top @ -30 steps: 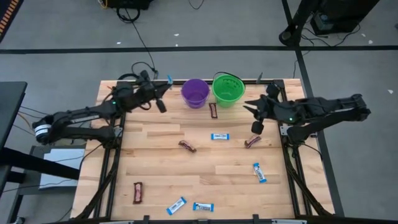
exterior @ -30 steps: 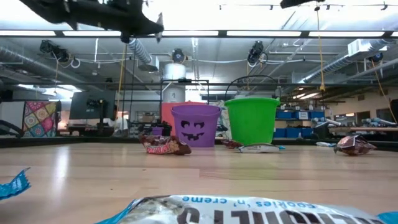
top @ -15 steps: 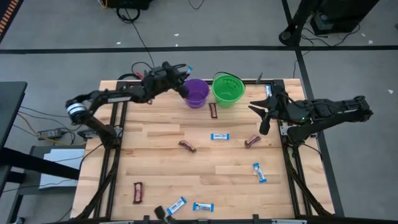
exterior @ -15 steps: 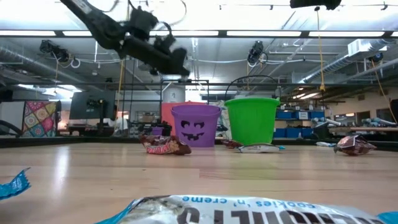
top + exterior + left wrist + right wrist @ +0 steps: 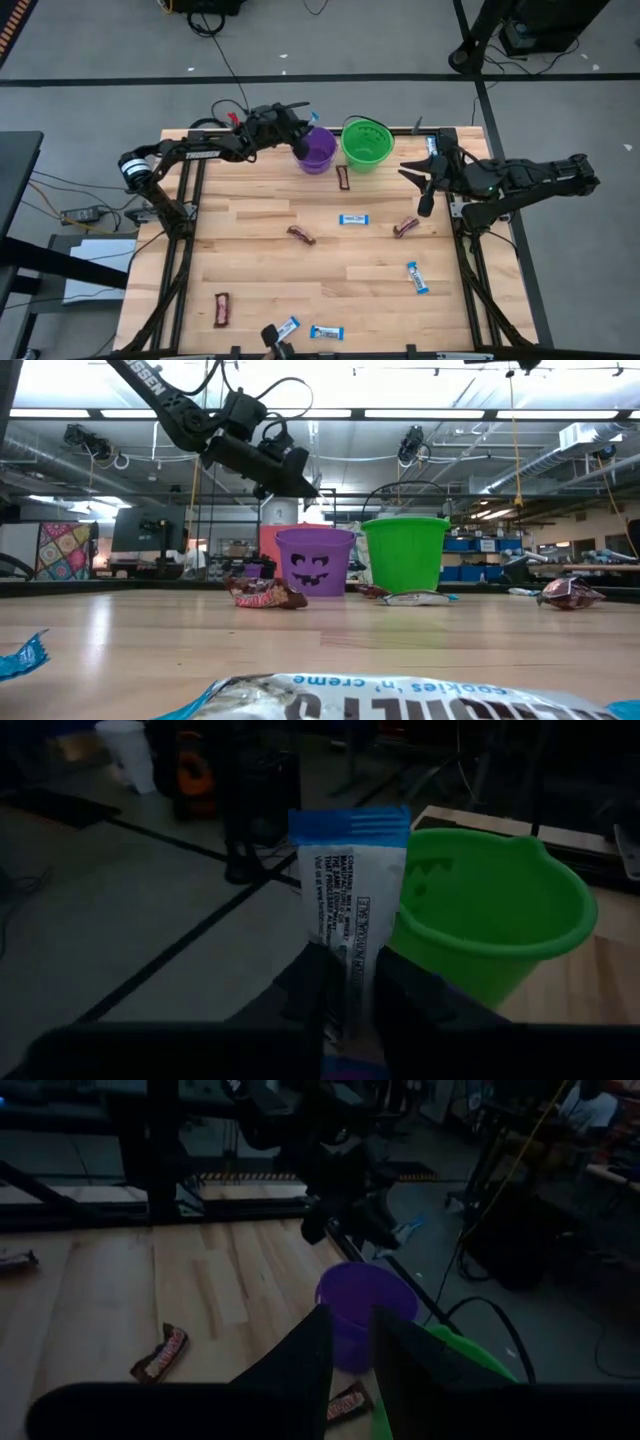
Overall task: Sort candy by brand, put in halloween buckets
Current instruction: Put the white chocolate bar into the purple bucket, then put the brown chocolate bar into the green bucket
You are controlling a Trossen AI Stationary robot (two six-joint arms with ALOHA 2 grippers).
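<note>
Left gripper (image 5: 345,1005): we see it pinched on a flat, crinkly blue-and-white candy bar (image 5: 350,885), held above the purple bucket (image 5: 316,150).
Right gripper (image 5: 420,185): fingers nearly closed, holding nothing, hovering at the table's right edge.
Green bucket (image 5: 367,143): smooth round plastic, just beside the purple one.
Loose candy: we count brown wrapped bars (image 5: 301,235) and blue-and-white wrapped bars (image 5: 353,220) scattered over the wood-plank table (image 5: 250,270).
</note>
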